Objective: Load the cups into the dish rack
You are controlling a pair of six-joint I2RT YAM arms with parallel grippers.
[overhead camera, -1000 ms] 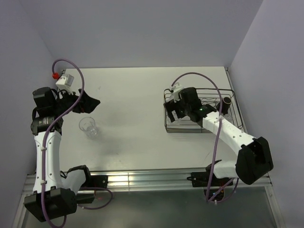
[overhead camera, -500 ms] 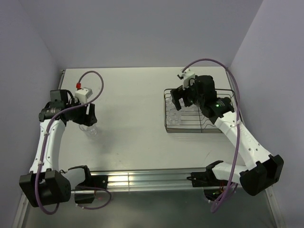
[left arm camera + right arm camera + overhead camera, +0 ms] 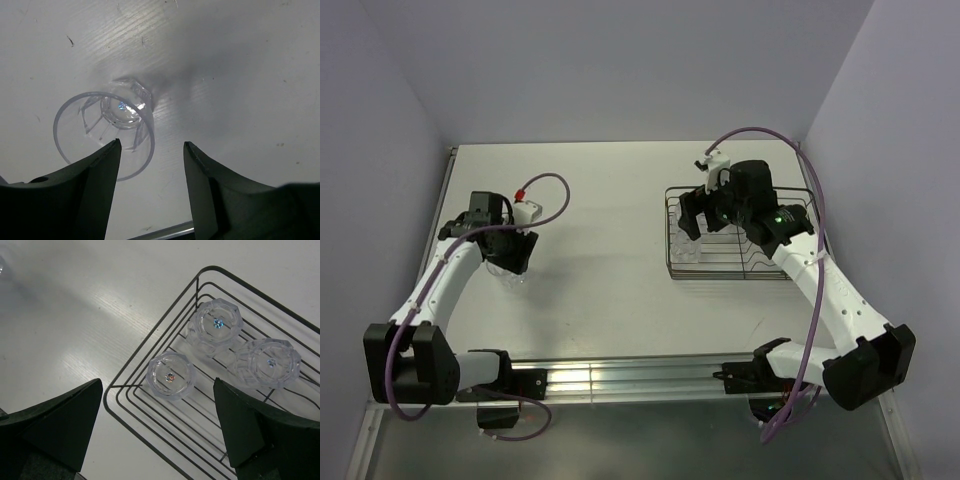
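Observation:
A clear faceted tumbler stands upright, mouth up, on the white table; it also shows in the top view. My left gripper is open just above it. Its left finger overlaps the tumbler's rim, and most of the cup lies left of the gap. My right gripper is open and empty above the left end of the dish rack. Three clear tumblers stand upside down there. The rack shows in the top view under my right gripper. The brown mug is hidden.
The rack sits at the right of the table, close to the right wall. A metal rail runs along the table's near edge. Purple cables loop over both arms.
My left gripper has come down over the lone tumbler. My right gripper has lifted up out of the rack and is empty.

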